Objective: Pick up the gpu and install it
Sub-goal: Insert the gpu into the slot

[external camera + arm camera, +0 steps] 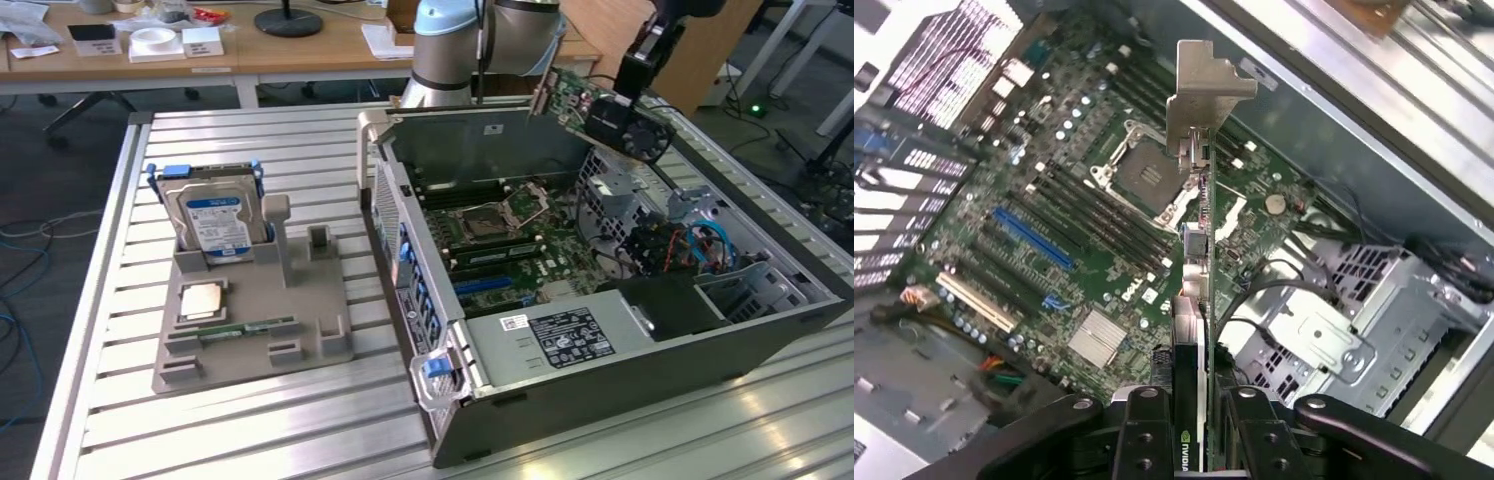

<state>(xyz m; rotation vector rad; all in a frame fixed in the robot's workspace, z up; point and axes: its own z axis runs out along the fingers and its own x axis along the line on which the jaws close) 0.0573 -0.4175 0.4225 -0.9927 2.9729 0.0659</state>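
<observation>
- One green gpu card with black fan (601,115)
- One open grey metal computer case (641,375)
- One silver hard drive, blue-labelled (216,222)
- One grey plastic holder tray (320,342)

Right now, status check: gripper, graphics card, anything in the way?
Status: gripper shut on graphics card. Card in the air over the open computer case, above the motherboard, not slotted in. Nothing seen between card and board.

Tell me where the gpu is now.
The gpu is held tilted in the gripper above the open case, on the exterior view's right, over the motherboard.
</observation>
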